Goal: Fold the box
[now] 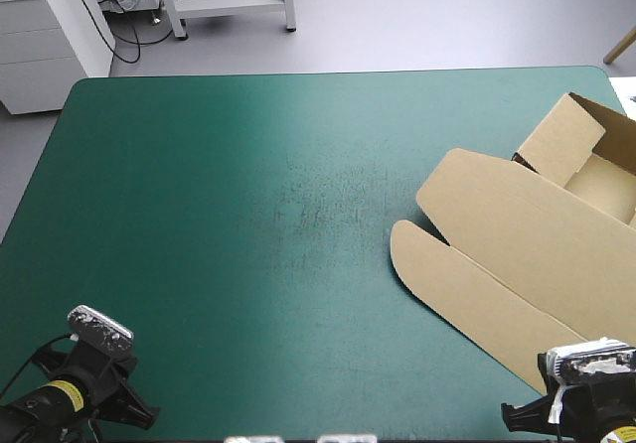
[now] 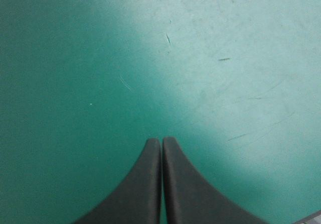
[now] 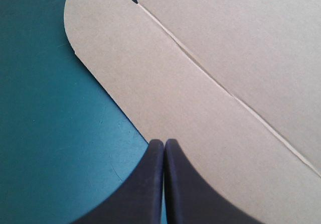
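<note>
Box (image 1: pixel 497 234) cut off at high view's right edge; left gripper (image 2: pixel 161 141), right gripper (image 3: pixel 164 142) jaws pressed together

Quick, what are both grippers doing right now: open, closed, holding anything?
Left gripper: shut, holding nothing, over the bare teal-green cover.
Right gripper: shut, holding nothing, at the edge of the box, over its flat flap.

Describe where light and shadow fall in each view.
High view: the cover shows a pale sheen near its middle, dimmer toward the left edge. Left wrist view: cover bright ahead of the left gripper to one side, dark to the other. Right wrist view: box evenly lit, cover dim.
</note>
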Motion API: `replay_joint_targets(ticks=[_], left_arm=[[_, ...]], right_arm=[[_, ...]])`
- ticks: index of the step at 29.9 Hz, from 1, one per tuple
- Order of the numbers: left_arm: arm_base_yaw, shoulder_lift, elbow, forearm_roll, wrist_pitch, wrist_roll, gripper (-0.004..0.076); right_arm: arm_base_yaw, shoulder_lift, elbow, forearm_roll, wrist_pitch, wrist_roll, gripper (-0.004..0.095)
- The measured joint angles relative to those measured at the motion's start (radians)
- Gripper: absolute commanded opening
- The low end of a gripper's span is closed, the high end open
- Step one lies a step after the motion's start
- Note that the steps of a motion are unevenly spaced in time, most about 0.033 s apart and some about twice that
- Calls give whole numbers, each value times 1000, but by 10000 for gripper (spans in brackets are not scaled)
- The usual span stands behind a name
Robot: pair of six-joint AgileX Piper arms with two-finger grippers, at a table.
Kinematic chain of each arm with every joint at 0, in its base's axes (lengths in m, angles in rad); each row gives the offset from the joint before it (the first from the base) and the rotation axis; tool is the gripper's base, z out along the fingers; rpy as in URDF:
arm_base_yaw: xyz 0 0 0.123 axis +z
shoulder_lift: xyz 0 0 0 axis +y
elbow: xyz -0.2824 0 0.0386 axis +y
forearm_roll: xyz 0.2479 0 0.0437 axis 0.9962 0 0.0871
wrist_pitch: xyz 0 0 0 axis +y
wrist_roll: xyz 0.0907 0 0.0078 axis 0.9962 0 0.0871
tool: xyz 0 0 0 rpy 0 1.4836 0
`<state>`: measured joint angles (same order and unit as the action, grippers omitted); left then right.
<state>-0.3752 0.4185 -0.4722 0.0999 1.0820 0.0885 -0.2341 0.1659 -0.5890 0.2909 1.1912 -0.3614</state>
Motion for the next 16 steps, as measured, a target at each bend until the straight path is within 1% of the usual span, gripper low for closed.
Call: replay_joint_targets(ticks=[7, 16], left_arm=[[0, 0, 0, 0, 0, 0, -10], [0, 0, 0, 0, 0, 0, -10]], right_arm=[[0, 0, 1, 0, -57, 0, -19], [0, 0, 1, 0, -84, 0, -19]])
